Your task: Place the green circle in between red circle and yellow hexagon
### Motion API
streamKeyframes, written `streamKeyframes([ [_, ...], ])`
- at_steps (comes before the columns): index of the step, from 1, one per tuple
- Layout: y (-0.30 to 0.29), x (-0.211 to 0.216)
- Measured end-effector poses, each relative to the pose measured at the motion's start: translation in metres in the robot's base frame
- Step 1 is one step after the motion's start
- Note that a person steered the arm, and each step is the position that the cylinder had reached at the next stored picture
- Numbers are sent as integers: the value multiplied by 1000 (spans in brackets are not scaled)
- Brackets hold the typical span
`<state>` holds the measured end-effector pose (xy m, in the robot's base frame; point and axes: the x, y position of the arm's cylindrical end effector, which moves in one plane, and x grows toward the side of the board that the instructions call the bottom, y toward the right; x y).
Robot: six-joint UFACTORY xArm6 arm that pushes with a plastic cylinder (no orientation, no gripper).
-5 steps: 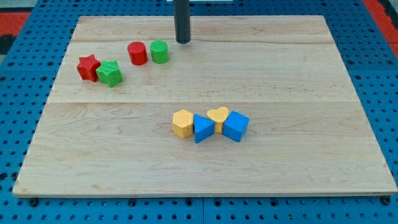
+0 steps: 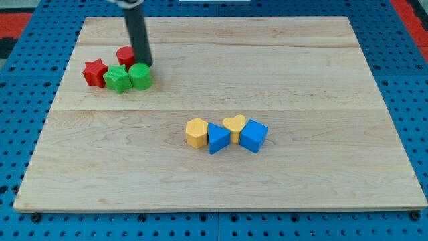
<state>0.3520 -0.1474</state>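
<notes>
Wooden desk (image 2: 301,80) under my tool, a plain dark rod with no jaws to open or close, so it grips nothing. My tip (image 2: 143,64) sits at the view's upper left, down among a tight cluster of blocks. The green circle (image 2: 140,75) lies just below my tip toward the view's bottom, touching or nearly touching it. The red circle (image 2: 125,56) is just to the view's left of my tip, partly hidden behind the rod. The green star (image 2: 118,79) is below and left of my tip, pressed against the green circle, and the red star (image 2: 95,71) sits further left, against the green star. The yellow hexagon (image 2: 196,132) lies well apart from my tip, toward the view's lower right, in a row with a blue triangular block (image 2: 218,138), a yellow heart (image 2: 234,125) and a blue cube (image 2: 253,136).
</notes>
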Motion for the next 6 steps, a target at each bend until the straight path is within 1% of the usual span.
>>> streamKeyframes([
  [1,-16,10],
  [2,-12,14],
  [3,-4,28],
  [4,8,29],
  [5,27,20],
  [6,84,19],
])
